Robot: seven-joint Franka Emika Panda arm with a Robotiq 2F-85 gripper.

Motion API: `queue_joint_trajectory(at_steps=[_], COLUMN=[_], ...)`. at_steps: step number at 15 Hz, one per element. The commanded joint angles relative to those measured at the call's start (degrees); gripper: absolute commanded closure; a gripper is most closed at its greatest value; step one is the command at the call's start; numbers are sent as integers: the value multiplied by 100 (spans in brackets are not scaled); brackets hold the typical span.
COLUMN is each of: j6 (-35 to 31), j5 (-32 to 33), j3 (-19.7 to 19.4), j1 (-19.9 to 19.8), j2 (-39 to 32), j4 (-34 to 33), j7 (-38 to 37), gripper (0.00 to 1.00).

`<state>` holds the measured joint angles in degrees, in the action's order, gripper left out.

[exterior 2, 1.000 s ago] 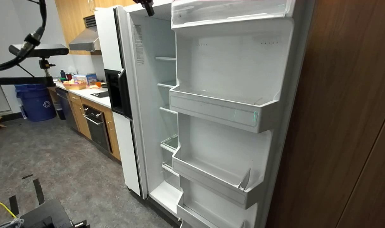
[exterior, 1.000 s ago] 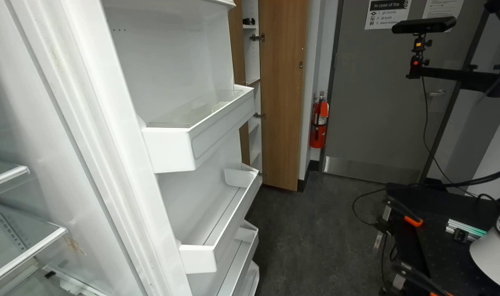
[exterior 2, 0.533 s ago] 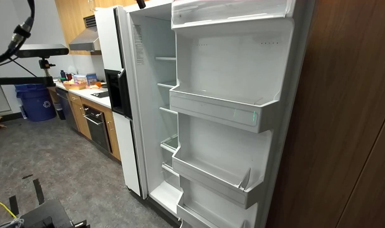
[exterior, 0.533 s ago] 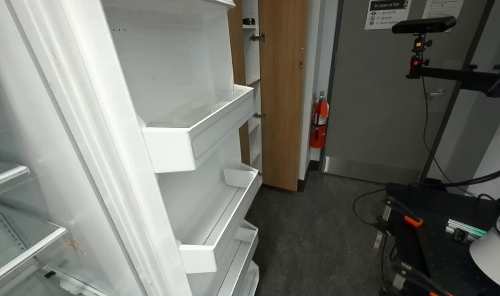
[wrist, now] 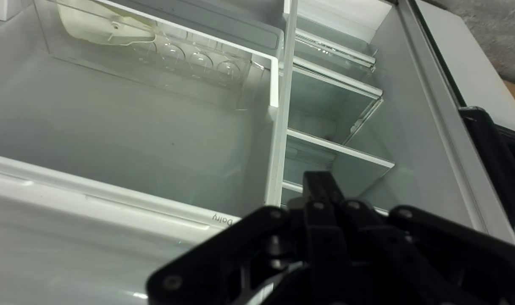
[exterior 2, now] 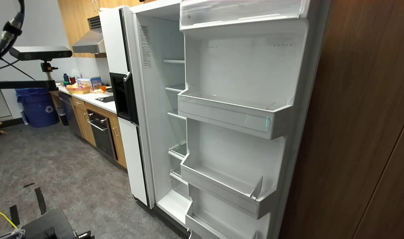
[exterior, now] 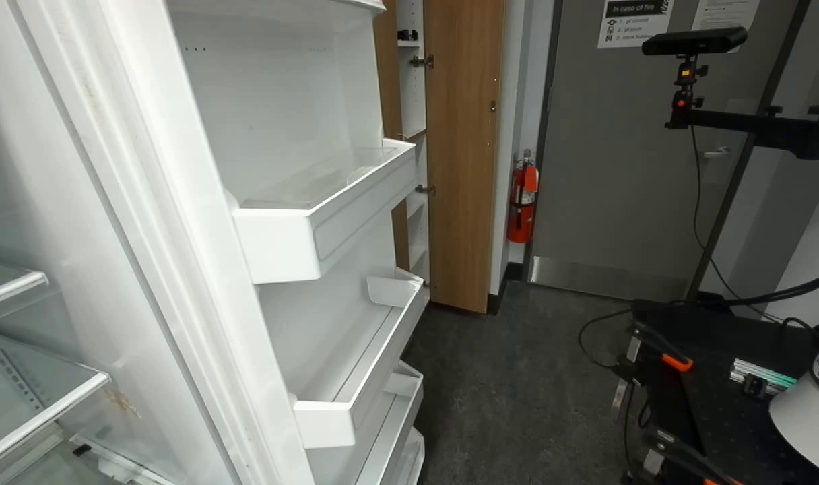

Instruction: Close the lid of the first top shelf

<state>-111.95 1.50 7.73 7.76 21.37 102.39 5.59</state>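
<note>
Clear dairy-compartment lid (exterior 2: 243, 12): top of the fridge door (exterior 2: 245, 63). Its upper edge is cropped; cannot tell whether it is fully seated. Door stands wide, presumably to leave the lid reachable.

Gripper (wrist: 323, 184): closed up narrow, nothing seen held. In the wrist view it sits right of the "Dairy" label (wrist: 222, 219), with glass shelves (wrist: 340, 148) on its far side. No contact with the lid visible.

Judgement: a narrow gripper suits pushing the lid rather than pinching it; main risk is shoving the whole door.

Upper door bin (exterior 2: 222, 108), below the lid, holds an egg tray (wrist: 198, 59) and a cream plastic piece (wrist: 109, 27), likely stowed there clear of the lid's travel.
</note>
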Motion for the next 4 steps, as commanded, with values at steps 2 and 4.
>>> queue_joint_trajectory(at_steps=[2, 4], j6=[17, 16], j5=[3, 3], j3=[-3, -4], j1=[7, 7], j2=[59, 90], j4=[36, 77], j7=[-11, -13], gripper=[99, 99])
